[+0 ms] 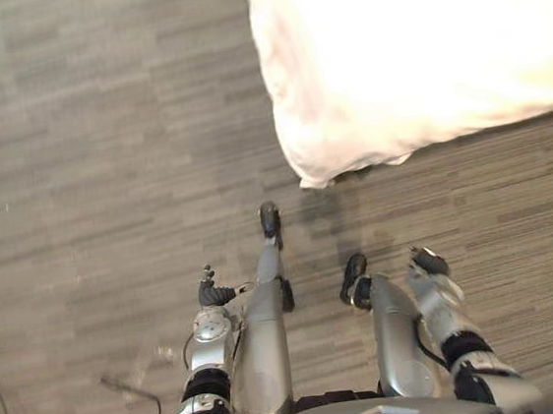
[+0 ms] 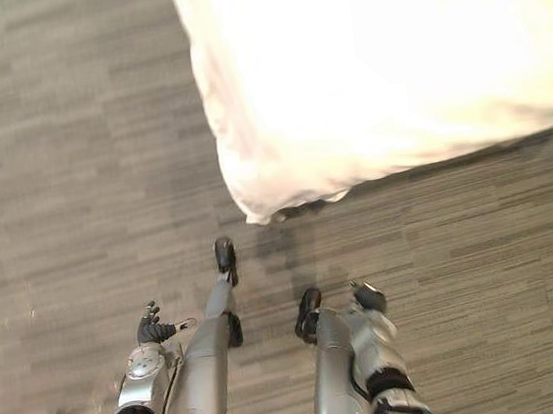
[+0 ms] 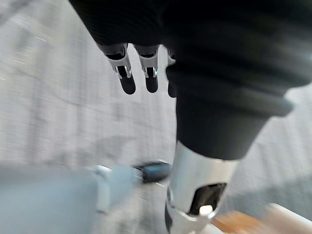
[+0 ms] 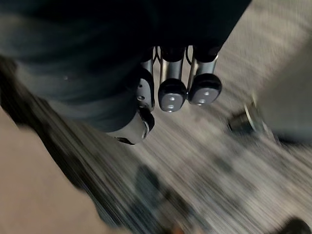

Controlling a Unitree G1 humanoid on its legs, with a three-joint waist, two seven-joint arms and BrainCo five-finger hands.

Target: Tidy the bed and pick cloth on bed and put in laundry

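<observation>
While both hands hang low and short of the bed, nothing of the task is in hand yet. Left of the bed's corner, and nearer the robot, the left hand (image 1: 211, 293) is over bare floor (image 1: 72, 139); its fingers (image 3: 126, 73) point down at a slant, apart and holding nothing. Right of the corner, just as near the robot, the right hand (image 1: 427, 262) is closed, fingers (image 4: 171, 95) curled and empty. The bed (image 1: 418, 44) runs ahead and to the right, its white cover drooping over the corner (image 1: 317, 173) towards the floor.

I cannot tell any loose cloth from the cover. That is the main risk: a hand closing on white fabric may take the cover itself and drag it off the corner, untidying the bed. Both hands are well apart from the mattress, so a long reach from here could also tip the robot forward.
</observation>
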